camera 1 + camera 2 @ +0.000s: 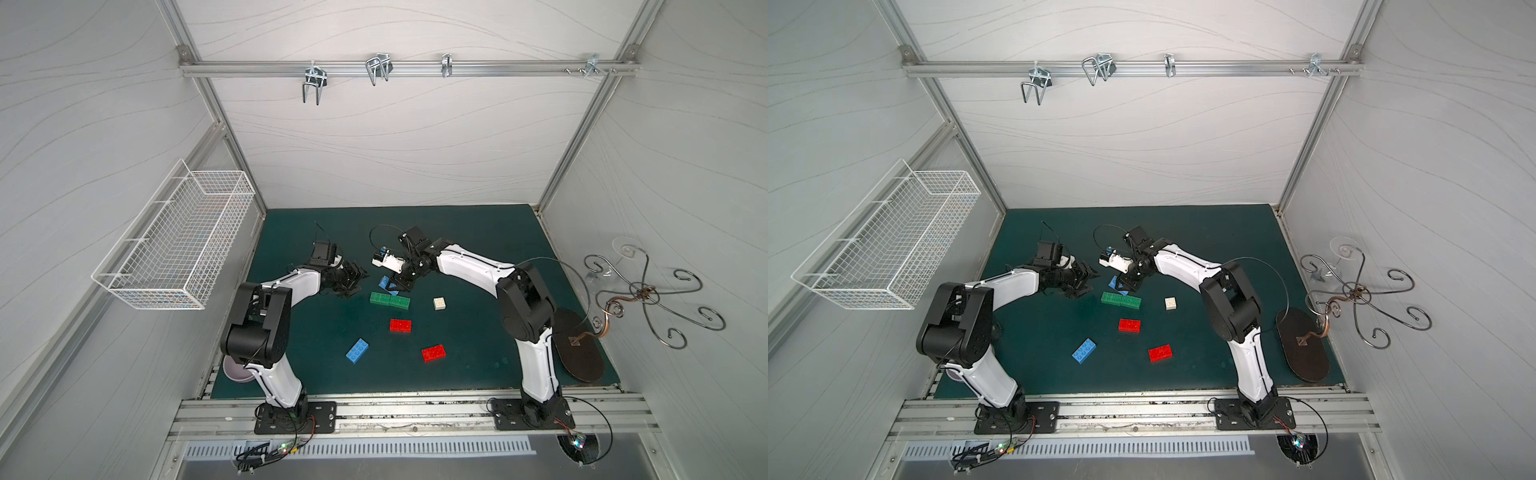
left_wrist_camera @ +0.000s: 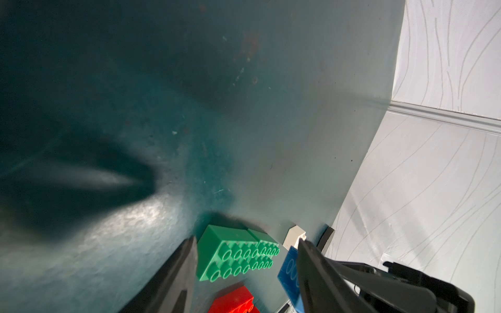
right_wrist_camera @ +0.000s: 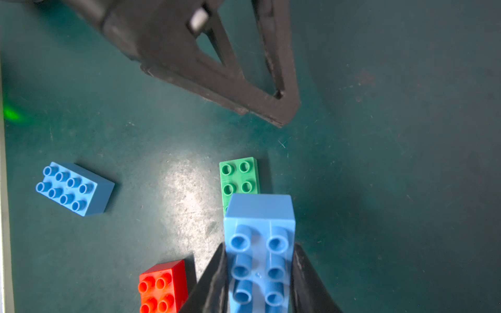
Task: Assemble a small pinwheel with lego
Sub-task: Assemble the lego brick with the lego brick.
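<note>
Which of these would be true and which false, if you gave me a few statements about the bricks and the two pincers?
1. The right pincer grips a blue brick. True.
2. The two green bricks are stacked one on top of the other. False: they lie end to end on the mat, touching.
3. The white brick is pressed onto the green bricks. False: it lies alone on the mat, apart from them.
4. The left pincer holds nothing. True.
5. A second blue brick lies loose on the mat. True.
</note>
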Controlling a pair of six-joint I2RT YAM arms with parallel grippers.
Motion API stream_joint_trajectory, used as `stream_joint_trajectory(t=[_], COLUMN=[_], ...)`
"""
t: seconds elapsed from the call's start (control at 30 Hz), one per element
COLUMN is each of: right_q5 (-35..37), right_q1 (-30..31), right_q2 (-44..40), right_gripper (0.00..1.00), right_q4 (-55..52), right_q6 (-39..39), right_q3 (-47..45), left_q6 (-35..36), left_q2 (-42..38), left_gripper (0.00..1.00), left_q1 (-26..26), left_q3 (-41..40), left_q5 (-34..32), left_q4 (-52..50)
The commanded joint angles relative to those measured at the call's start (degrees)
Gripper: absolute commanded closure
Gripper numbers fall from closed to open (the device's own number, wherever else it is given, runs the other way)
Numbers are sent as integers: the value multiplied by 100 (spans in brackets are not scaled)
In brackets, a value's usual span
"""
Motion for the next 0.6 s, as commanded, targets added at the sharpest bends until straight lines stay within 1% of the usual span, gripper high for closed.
stream_joint_trajectory(t=[0.0, 0.33, 0.57], right_q5=[36, 270, 199], right_q1=[32, 26, -20], right_q2=[152, 223, 115], right_gripper=[76, 76, 76], right_q4=[-61, -217, -270], right_q6=[-213, -386, -387], right_q3=[-12, -15, -78], left_q6=[-38, -78, -72], left_q2=[100, 182, 220], left_gripper=[37, 36, 35], left_q1=[10, -57, -104], left_q3=[-74, -135, -114], left_q5=[98, 177, 193], left_q4=[296, 409, 409])
